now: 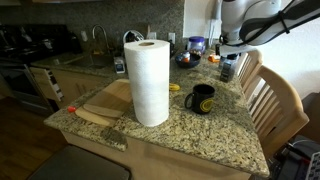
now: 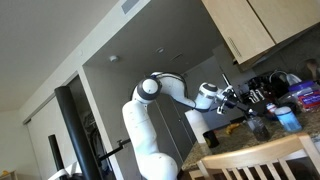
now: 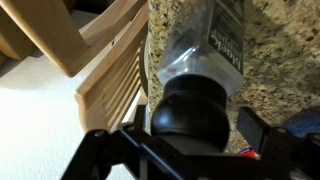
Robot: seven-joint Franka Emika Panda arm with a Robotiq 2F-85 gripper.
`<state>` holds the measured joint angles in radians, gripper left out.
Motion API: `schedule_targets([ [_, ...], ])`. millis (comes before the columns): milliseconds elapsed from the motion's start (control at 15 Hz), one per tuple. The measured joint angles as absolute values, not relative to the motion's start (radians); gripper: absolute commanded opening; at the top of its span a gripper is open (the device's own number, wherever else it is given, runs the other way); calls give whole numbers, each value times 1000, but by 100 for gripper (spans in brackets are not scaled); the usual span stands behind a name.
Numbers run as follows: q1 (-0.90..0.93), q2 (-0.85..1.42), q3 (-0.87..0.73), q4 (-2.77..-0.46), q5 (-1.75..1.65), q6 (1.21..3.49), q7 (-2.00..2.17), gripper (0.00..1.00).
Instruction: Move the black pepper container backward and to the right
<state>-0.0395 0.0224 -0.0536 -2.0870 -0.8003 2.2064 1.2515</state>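
The black pepper container [image 3: 200,50], a clear plastic bottle with a round black cap, stands on the granite counter close to its edge. In the wrist view my gripper [image 3: 195,128] straddles the cap. A finger sits on each side, and a gap shows between the right finger and the cap, so the jaws are open. In an exterior view the gripper [image 1: 232,52] hangs right over the container [image 1: 228,71] at the far right of the counter. The arm and gripper [image 2: 232,98] also show in an exterior view, where the container is hard to make out.
A tall paper towel roll [image 1: 150,82] stands mid-counter by a wooden cutting board [image 1: 105,100]. A black mug with a yellow mark [image 1: 201,99] sits to its right. A blue-and-white container [image 1: 196,46] stands at the back. Wooden chairs [image 1: 275,100] flank the counter edge [image 3: 100,80].
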Motion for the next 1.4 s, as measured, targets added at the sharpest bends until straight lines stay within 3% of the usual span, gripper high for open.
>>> schedule_targets([
  [667,-63,-5,-110,-2116,-904,2532,1277,100],
  [1400,-10,-188,-108,-2165,-877,2825,975,100],
])
